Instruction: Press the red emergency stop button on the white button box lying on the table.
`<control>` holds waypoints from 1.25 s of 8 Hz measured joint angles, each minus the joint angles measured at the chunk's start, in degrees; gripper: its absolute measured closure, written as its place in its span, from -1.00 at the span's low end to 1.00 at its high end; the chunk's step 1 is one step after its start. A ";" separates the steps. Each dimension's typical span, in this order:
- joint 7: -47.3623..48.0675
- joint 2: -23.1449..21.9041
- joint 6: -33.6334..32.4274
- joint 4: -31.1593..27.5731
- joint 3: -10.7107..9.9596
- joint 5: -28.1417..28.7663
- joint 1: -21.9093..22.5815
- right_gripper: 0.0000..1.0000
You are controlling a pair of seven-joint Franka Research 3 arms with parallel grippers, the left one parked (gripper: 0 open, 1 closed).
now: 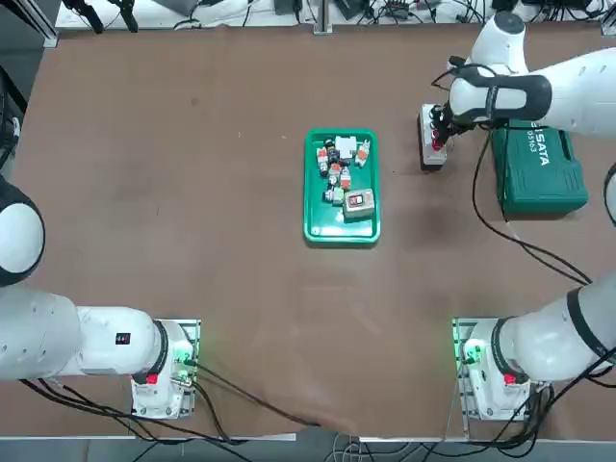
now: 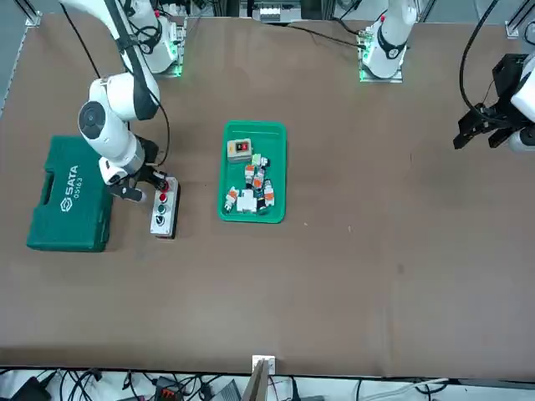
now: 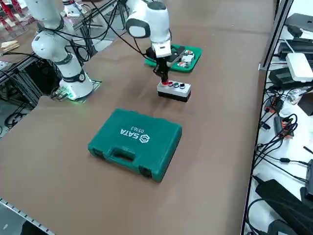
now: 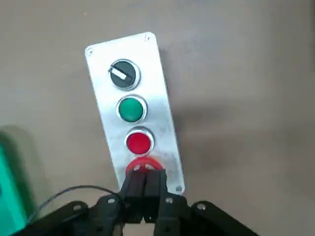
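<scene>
Two fingers of the right gripper are pinched together, tips on the red emergency stop button at one end of the white button box, beside the green case

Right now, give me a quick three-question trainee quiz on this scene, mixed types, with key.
1. True or false: the right gripper has its fingers spread wide on either side of the white button box.
2. Which control sits right at the gripper's fingertips? A) black selector B) green button C) red emergency stop button
3. The box lies on the table between the green tray and what other thing?

Key: 1. False, the fingers are closed together above the box. 2. C. 3. The green case.
</scene>
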 joint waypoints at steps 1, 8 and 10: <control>0.00 -2.07 -5.33 2.26 -0.12 0.00 -0.03 0.97; -2.09 -6.84 -42.51 29.32 -1.39 -1.22 -5.82 -0.07; -2.21 -6.75 -46.64 32.32 -1.32 -3.18 -5.92 -0.77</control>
